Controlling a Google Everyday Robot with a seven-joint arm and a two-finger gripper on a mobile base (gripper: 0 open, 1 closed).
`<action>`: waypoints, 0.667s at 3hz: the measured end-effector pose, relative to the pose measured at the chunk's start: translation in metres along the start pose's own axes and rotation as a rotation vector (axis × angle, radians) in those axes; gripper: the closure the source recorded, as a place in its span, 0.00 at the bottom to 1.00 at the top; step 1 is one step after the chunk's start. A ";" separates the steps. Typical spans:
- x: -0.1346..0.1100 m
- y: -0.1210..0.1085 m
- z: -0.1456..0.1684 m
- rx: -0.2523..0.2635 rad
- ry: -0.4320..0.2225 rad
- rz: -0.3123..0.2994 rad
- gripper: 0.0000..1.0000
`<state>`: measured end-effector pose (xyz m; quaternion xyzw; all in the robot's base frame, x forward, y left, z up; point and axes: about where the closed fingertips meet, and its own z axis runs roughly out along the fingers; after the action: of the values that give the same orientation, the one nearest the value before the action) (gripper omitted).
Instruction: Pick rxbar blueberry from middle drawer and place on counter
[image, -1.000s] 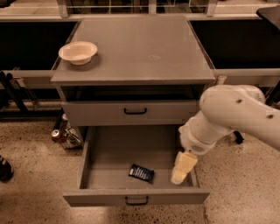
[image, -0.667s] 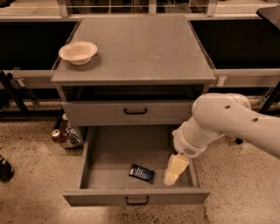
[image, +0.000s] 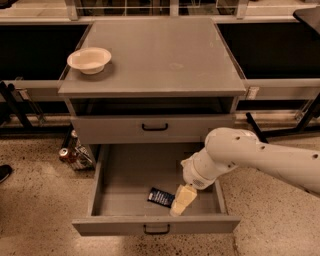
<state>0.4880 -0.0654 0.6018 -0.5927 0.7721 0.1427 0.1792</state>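
The rxbar blueberry (image: 161, 197), a small dark blue bar with pale print, lies flat near the front middle of the open middle drawer (image: 125, 175). The drawer is pulled out from the grey cabinet, with a black handle on its front. My gripper (image: 181, 201) reaches down into the drawer from the white arm on the right. Its cream tip sits just right of the bar, close to touching it. The counter (image: 155, 55) is the cabinet's flat grey top above.
A cream bowl (image: 89, 59) stands on the counter's left part. The drawer above (image: 155, 128) is closed. Cans and clutter (image: 70, 150) lie on the speckled floor left of the cabinet. Dark shelving runs behind.
My arm has swung left and lower into the drawer, bringing the gripper from the drawer's right side to right beside the bar. The bar has not moved.
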 end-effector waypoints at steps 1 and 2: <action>0.000 0.000 0.000 0.000 0.000 0.000 0.00; 0.003 -0.018 0.031 -0.001 0.010 0.000 0.00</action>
<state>0.5077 -0.0593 0.5721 -0.5935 0.7730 0.1399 0.1752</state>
